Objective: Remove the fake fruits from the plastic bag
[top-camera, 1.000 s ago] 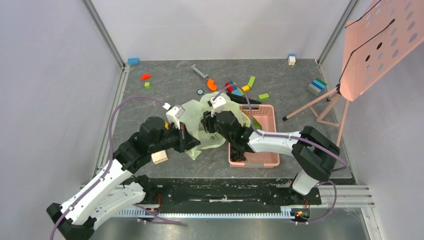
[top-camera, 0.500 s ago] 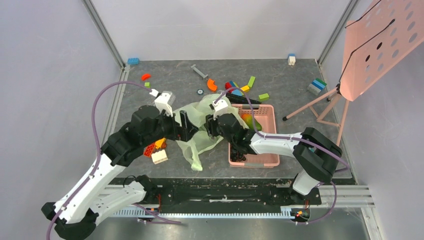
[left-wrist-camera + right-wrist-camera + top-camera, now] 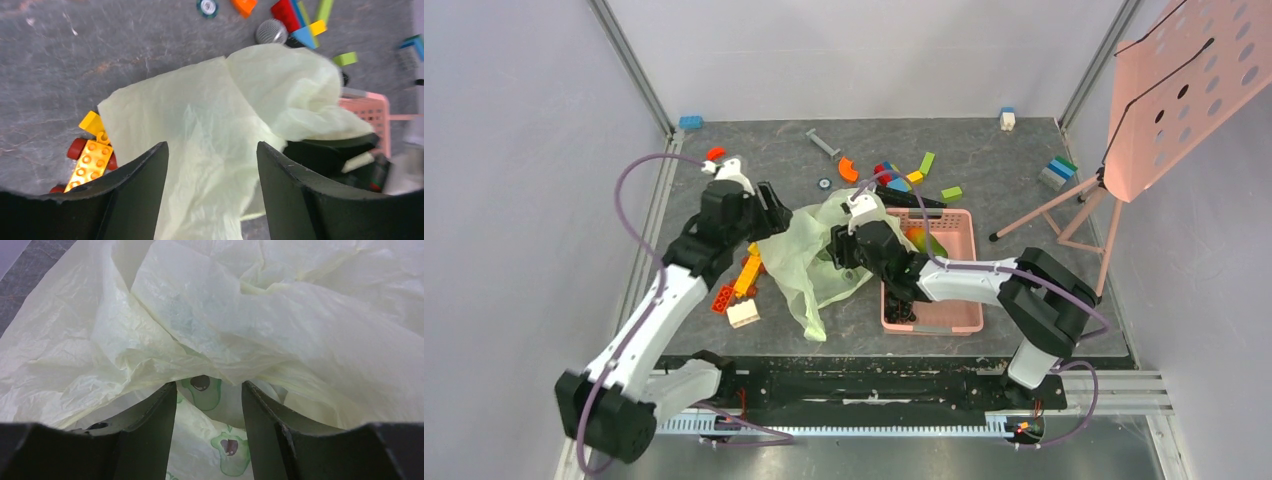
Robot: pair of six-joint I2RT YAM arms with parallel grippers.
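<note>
Grey stone-pattern bench point(image 3: 854, 335), littered with toy blocks point(image 3: 742, 285). The plastic bag point(image 3: 799, 255), pale green, lies crumpled and mostly slack at mid-bench, between the arms. The left gripper point(image 3: 211, 155) hovers over its left flap, jaws wide, holding nothing. The right gripper point(image 3: 209, 390) is pushed against the right-hand folds, jaws part open, with film draped over the tips and no pinch evident. Beyond, the mango point(image 3: 921, 241) lies in the pink basket point(image 3: 964, 320). Assessment: the film looks light, limp and slippery. Take a bunched fold or handle loop, not flat sheet.
</note>
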